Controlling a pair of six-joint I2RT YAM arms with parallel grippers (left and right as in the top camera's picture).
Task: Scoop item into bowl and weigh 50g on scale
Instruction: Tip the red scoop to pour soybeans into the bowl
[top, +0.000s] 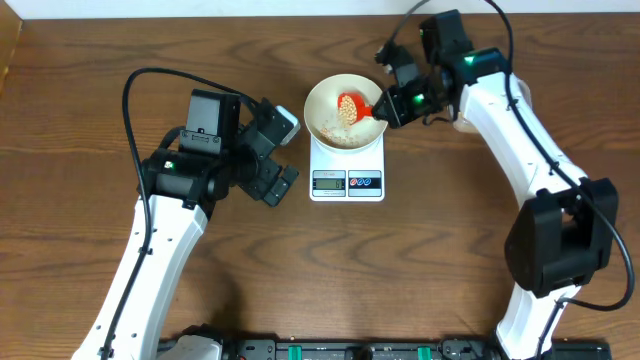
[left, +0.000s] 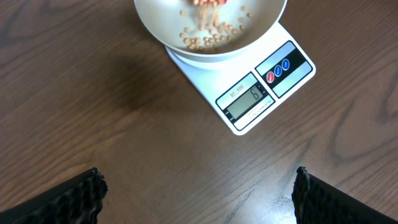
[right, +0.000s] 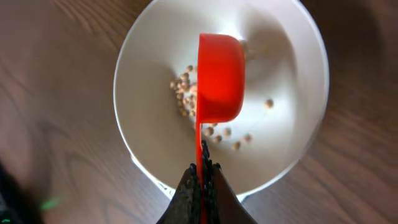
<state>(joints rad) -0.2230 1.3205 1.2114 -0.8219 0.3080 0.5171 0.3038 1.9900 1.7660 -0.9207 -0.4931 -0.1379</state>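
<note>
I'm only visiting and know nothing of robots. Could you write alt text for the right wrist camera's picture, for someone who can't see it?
A red scoop, its handle pinched in the right gripper, hangs over a white bowl. A scattering of small tan beans lies in the bowl's bottom, and a dark wooden table surrounds it.

Dark brown wood-grain table, evenly lit

light: even, bright | shadows: soft | blur: right wrist foreground, perhaps defocus
</note>
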